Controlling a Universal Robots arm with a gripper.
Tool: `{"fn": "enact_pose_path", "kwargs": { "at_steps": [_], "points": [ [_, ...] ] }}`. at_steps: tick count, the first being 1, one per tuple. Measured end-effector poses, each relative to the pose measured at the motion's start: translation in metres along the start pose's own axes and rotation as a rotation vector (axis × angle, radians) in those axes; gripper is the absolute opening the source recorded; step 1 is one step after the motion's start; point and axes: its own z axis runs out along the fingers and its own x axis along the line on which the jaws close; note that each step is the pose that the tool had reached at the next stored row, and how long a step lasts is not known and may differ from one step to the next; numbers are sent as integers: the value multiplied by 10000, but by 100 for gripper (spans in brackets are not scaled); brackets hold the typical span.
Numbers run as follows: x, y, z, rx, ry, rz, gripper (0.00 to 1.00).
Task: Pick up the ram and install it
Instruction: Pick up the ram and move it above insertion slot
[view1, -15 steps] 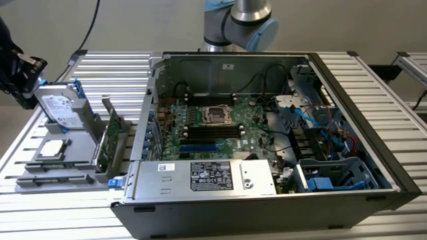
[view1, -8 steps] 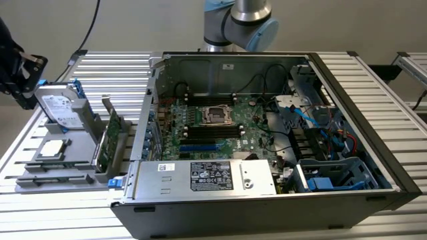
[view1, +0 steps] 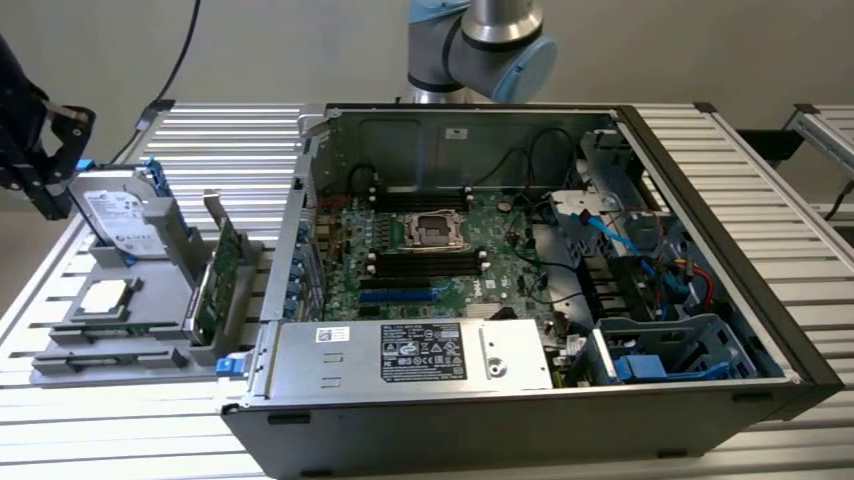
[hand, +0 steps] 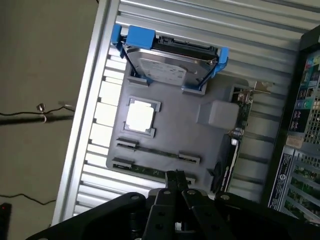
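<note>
The ram (hand: 146, 171) is a thin green strip seen edge-on. It stands in the slot of the grey holder tray (hand: 175, 130) that runs closest to my fingertips. My gripper (hand: 175, 176) hovers above that end of the tray, its two dark fingers pressed together and holding nothing. In the exterior view the gripper (view1: 48, 195) hangs at the far left, over the tray's (view1: 107, 345) back corner. The open computer case (view1: 534, 250) holds the green motherboard (view1: 400, 270), whose black memory slots (view1: 424, 263) lie beside the processor socket.
On the tray, a silver hard drive in a blue frame (hand: 170, 65) leans upright, a processor chip (hand: 140, 117) lies flat, and a green expansion card (hand: 236, 135) stands on edge. The silver power supply (view1: 414, 350) fills the case's near side. Slatted metal table (view1: 787, 200) all around.
</note>
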Motion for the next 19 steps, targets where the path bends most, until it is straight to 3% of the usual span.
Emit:
{"fn": "enact_pose_path", "kwargs": {
  "at_steps": [19],
  "points": [
    [0,0,3,94,149,-3440,11]
  ]
}}
